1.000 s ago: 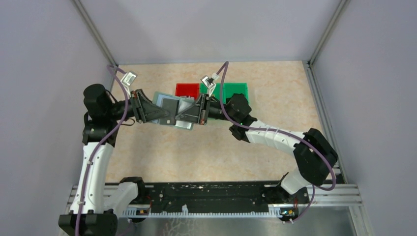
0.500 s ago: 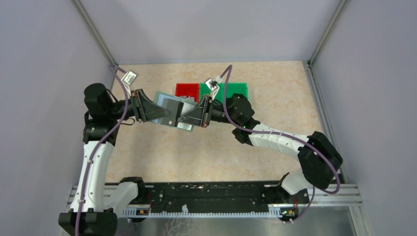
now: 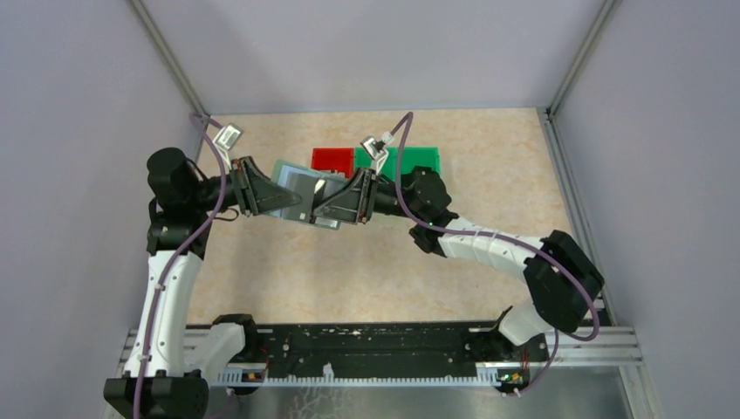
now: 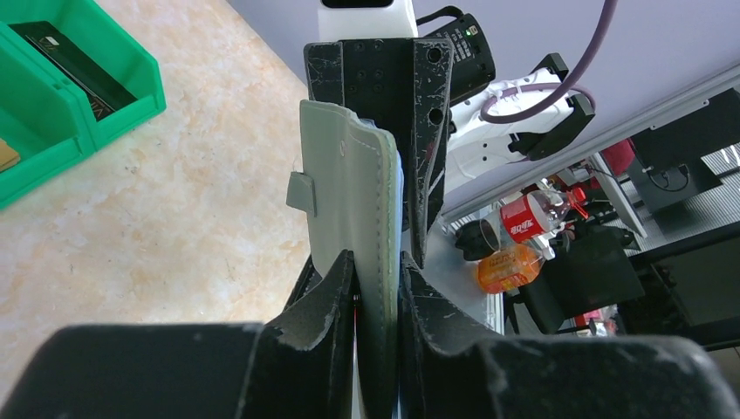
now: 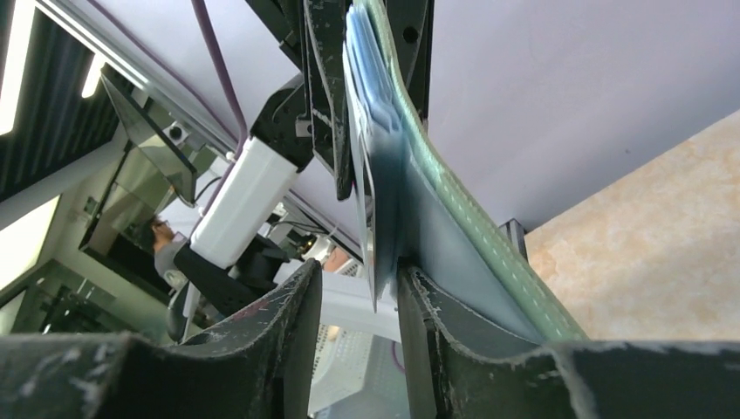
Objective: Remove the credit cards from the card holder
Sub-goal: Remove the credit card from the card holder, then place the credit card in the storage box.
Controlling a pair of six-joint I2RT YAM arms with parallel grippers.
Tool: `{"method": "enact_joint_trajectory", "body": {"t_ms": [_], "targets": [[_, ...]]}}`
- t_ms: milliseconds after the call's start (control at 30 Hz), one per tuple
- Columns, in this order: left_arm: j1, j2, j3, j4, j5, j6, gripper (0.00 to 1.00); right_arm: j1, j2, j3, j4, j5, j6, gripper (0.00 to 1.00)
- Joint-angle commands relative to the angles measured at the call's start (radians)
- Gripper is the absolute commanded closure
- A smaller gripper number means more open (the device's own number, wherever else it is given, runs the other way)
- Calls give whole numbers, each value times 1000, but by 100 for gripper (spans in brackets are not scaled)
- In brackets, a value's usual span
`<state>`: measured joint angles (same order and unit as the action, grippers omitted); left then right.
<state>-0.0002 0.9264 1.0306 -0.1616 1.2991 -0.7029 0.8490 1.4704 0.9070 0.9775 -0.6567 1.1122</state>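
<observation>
Left gripper (image 4: pixel 377 262): black fingers pinched tight on one edge of the flat grey-green folding card holder (image 4: pixel 349 192). The holder hangs open in mid-air over the beige speckled table (image 3: pixel 366 262), just in front of the red plastic bin (image 3: pixel 332 157). Opposite is the right gripper (image 5: pixel 358 275), fingers apart, straddling the edge of the thin dark grey credit card (image 3: pixel 304 185) at the holder's pale blue inside.

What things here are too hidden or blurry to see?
How many credit cards are inside: both wrist views see the card holder edge-on; from the top, left gripper and right gripper cover its pockets.
Dark thing in the green bin: left wrist view, too small to identify; the picture edge cuts the bin.
Red bin contents: top view, too small.
</observation>
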Motion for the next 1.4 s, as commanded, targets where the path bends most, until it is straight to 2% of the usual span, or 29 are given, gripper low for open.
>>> {"method": "enact_joint_trajectory", "body": {"t_ms": [0,100,233,267,467,667,867,1067,1100,1167,1267,1367], "targets": [[-6,-26,17,45,39,-23,94,5,45,87,77,7,37,65],[-7,-27,16,43,44,-21,94,5,66,103,102,-1,58,75],[-7,-28,16,42,49,-16,95,-5,64,91,137,-11,81,97],[-6,-27,18,42,49,-15,95,-15,58,80,149,-16,91,100],[-7,-24,23,49,44,-17,94,-85,-17,-5,197,-41,126,100],[-7,-16,30,59,43,-25,94,-110,-74,-54,133,-75,91,100],[-6,-8,49,1,13,44,94,-238,-181,-98,-10,-127,62,100],[-6,9,95,-121,-65,188,94,-417,-312,-105,-267,-170,-29,100],[-7,10,101,-135,-77,205,94,-450,-320,-87,-355,-174,-65,100],[-6,9,106,-156,-97,234,94,-503,-306,-19,-661,-155,-231,100],[-6,1,104,-160,-116,258,94,-529,-228,104,-1008,-35,-457,100],[-7,-8,105,-170,-123,272,94,-534,-130,205,-1181,102,-587,100]]}}
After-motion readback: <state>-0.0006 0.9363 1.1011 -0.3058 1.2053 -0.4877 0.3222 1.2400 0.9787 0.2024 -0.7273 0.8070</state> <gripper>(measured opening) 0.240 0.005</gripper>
